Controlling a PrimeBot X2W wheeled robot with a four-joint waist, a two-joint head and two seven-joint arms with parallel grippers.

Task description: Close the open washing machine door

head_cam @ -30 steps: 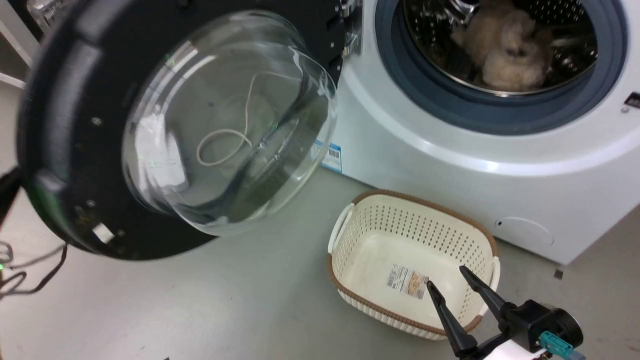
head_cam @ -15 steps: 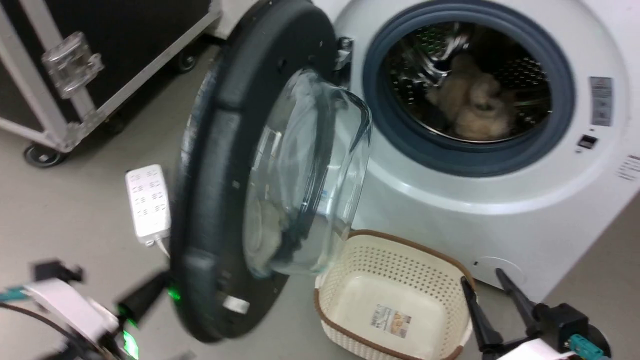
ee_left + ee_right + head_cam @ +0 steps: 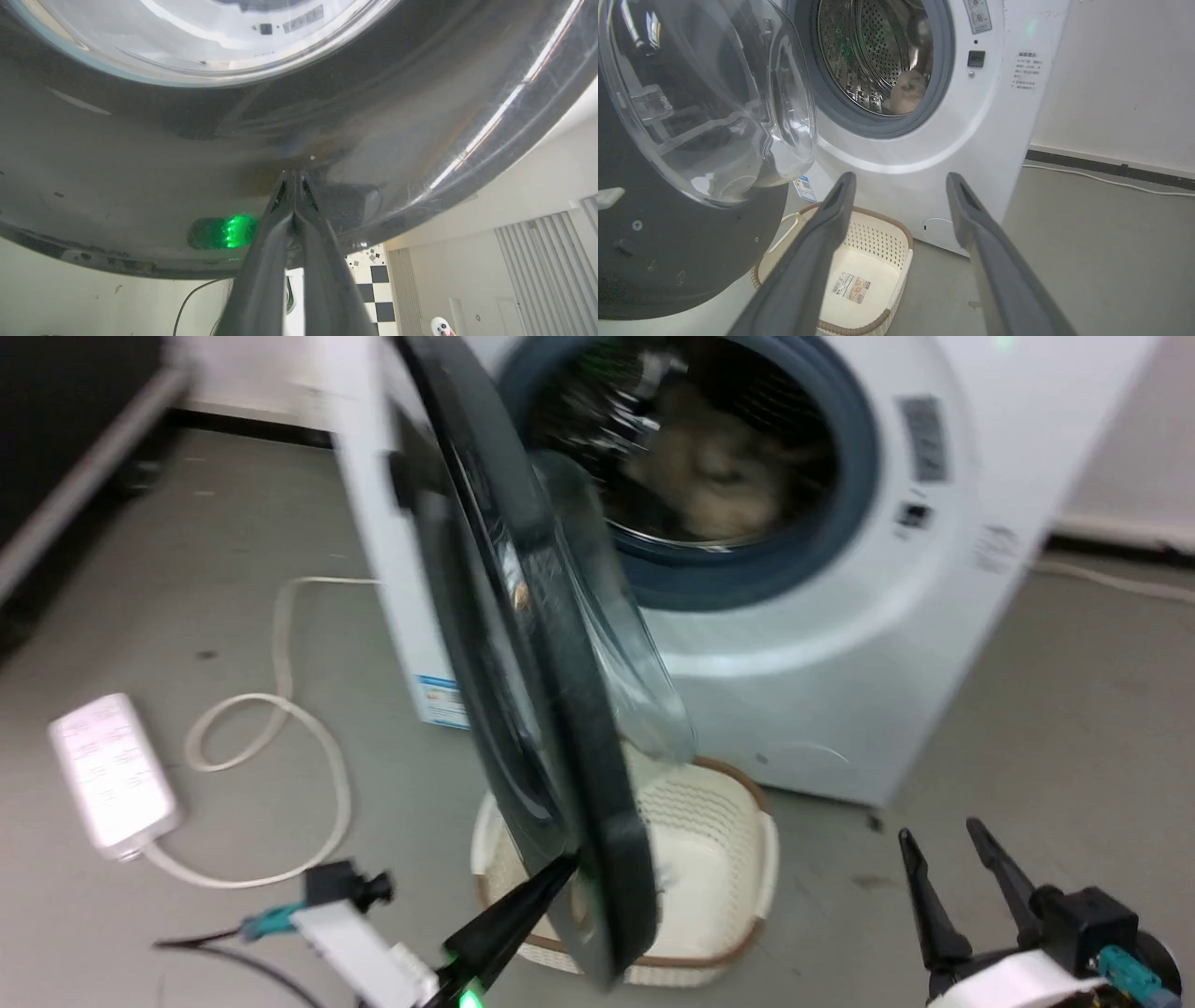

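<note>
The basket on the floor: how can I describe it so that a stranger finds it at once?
Find the white washing machine with its round drum opening. On the grey floor in front of it, near the open black door, stands a cream plastic basket. It alone has perforated walls, a brown rim and a label inside.

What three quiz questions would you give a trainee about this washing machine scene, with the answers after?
1. True or false: the washing machine door is fully shut against the machine.
2. What stands below the door's lower edge? A) a pale perforated basket B) a red bucket C) a folded towel
3. Fill in: the left gripper, its tips at the door's black outer face, has its fingers ___ (open or shut).

Key: 1 false, it stands partly open; 2 A; 3 shut.
</note>
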